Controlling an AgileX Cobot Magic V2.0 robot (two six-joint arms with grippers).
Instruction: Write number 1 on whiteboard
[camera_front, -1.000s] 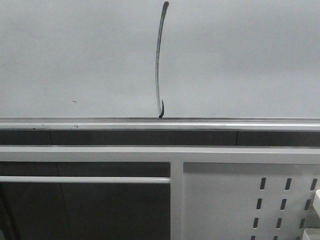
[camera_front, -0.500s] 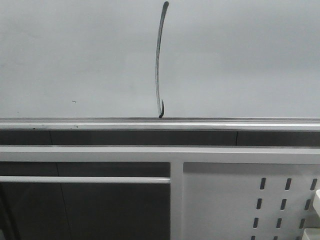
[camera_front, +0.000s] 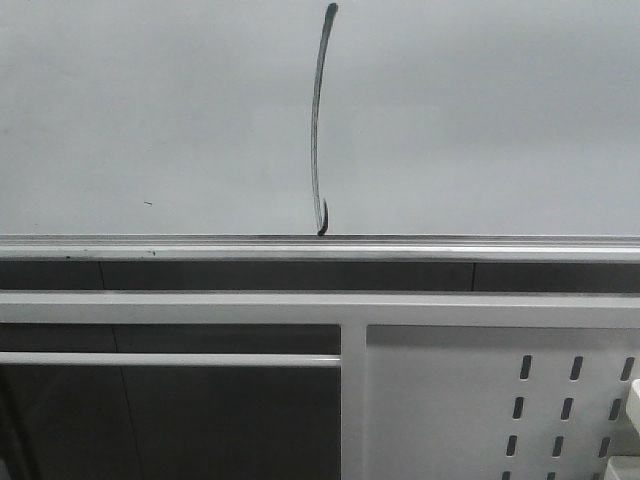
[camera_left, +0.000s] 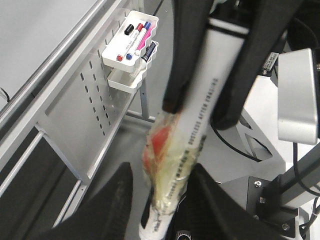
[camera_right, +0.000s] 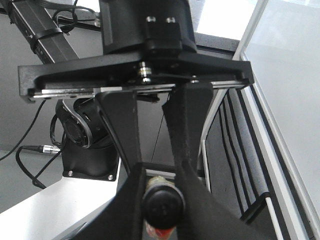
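The number 1 (camera_front: 317, 120), a long thin dark stroke with a small hook at its lower end, stands on the whiteboard (camera_front: 480, 120) just above the silver rail (camera_front: 200, 248). No gripper shows in the front view. In the left wrist view my right gripper (camera_left: 197, 112) is shut on a white marker (camera_left: 202, 75) wrapped in clear tape. My left gripper (camera_left: 161, 170) straddles the marker's lower part with its jaws apart, and a gap shows on one side. In the right wrist view my right gripper (camera_right: 161, 175) clamps the marker's black end cap (camera_right: 162, 202).
A white tray (camera_left: 131, 60) with several markers hangs on the grey slotted panel (camera_left: 90, 105) below the board. The panel also shows in the front view (camera_front: 450, 400). Robot base parts and cables lie close behind both arms.
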